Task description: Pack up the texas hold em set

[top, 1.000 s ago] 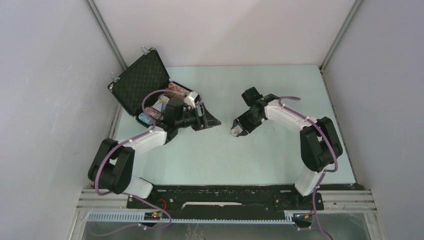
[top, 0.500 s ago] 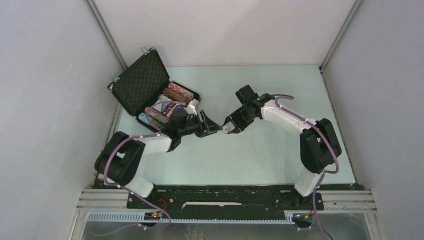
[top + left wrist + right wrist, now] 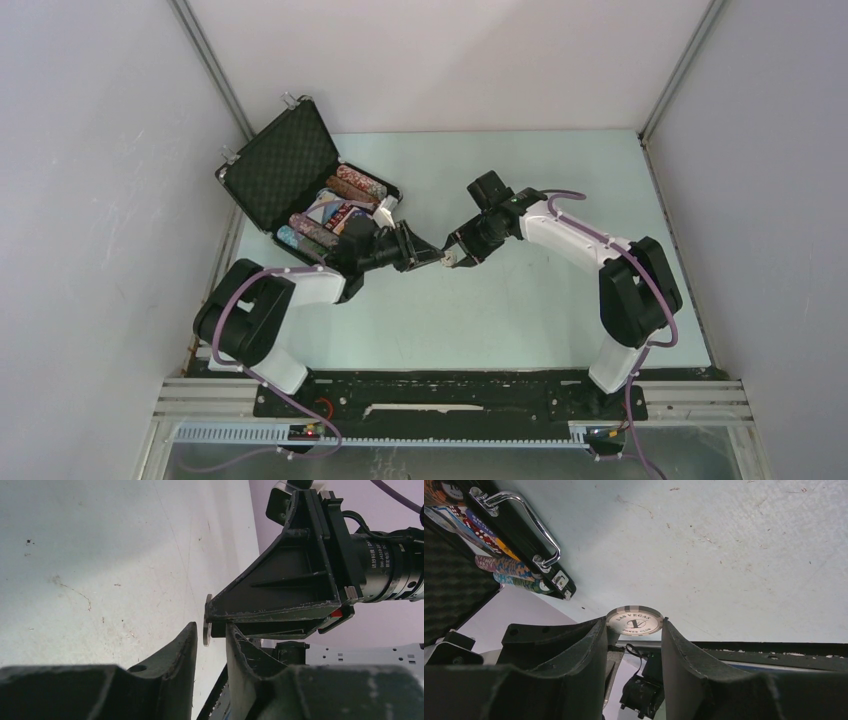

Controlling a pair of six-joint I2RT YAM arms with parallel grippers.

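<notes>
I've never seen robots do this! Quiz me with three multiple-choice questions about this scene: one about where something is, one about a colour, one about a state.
1. Where on the table does the case sit?
A. far left corner
B. far right corner
C. near edge, middle

2. The lone poker chip outside the case is:
A. red
B. grey and white
C. blue

3. The case's lid is:
A. shut
B. removed
C. open

Answers:
1 A, the top view shows it at the far left.
2 B, the right wrist view shows its grey-and-white face.
3 C, the foam-lined lid stands raised.
</notes>
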